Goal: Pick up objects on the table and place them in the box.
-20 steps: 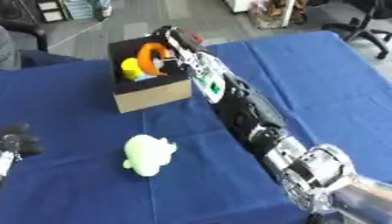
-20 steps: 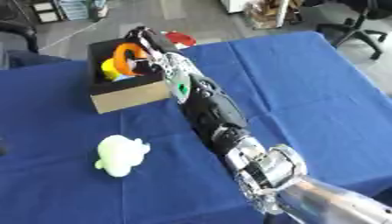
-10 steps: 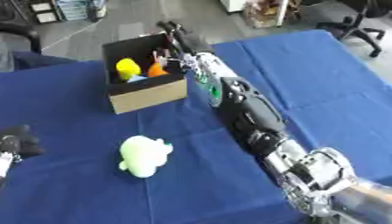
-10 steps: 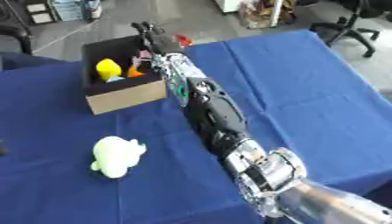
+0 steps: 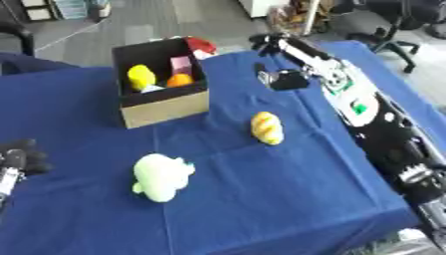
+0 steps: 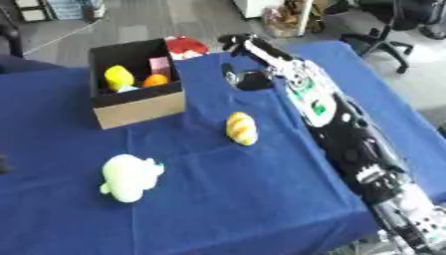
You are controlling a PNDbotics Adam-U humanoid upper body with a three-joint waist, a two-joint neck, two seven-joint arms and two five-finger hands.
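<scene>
Left eye view
Table point(image 5: 261, 199): covered by a blue cloth; a grey floor and office chairs lie beyond its far edge.
Box point(image 5: 166, 107): open cardboard box with a black inside, at the far left of the cloth, its long axis running left to right.
Box contents: a yellow toy point(image 5: 142, 77), an orange ball point(image 5: 179, 79) and a pink block point(image 5: 181, 64) lie inside.
Red thing point(image 5: 201, 46): just behind the far right corner of the box, partly hidden by it.
Bread roll point(image 5: 267, 127): yellow and oval, lying flat near the middle, right of the box and apart from it; its long axis runs near to far.
Plush toy point(image 5: 161, 175): pale green and lumpy, near left of the roll, well apart from the box.
Path: nothing stands between the roll and the box.
Left hand point(image 5: 19, 158): dark, at the left edge; I cannot tell how its fingers stand.

Right eye view
Right hand point(image 6: 248, 74): at the far end of the arm that comes from the near right corner, above the cloth, right of the box and beyond the roll; fingers wide open, holding nothing.
Arm point(image 6: 340, 129): black and white, running along the right side of the table.
</scene>
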